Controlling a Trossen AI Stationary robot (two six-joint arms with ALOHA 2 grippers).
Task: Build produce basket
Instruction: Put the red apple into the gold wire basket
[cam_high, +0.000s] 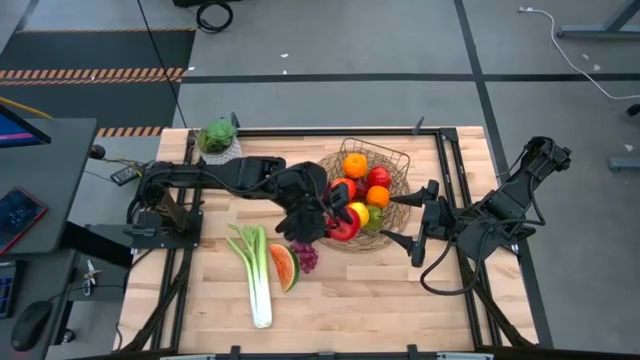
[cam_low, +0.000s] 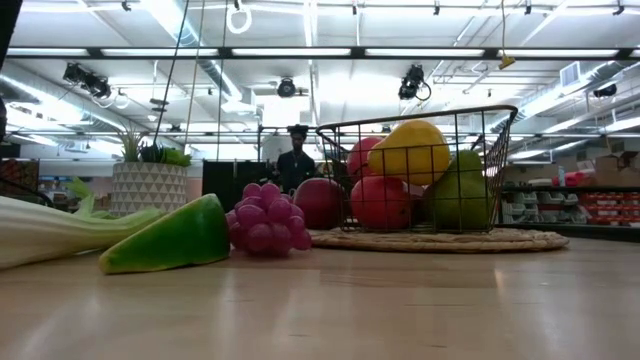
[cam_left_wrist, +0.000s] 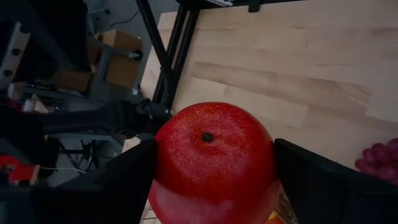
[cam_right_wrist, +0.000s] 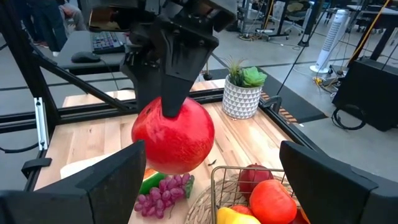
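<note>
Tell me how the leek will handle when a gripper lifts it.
The leek is long and thin, so gripped at one end it would likely droop or swing. It looks like a light toy. Lying flat on the table beside the watermelon slice, it seems unlikely to roll far.

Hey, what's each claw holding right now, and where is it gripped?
The left claw grips a red apple by its sides, above the basket rim. The right claw holds nothing.

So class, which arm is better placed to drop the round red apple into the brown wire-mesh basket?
Left: its hand already grips the round red apple at the brown wire-mesh basket rim; the right hand waits open, empty.
</note>
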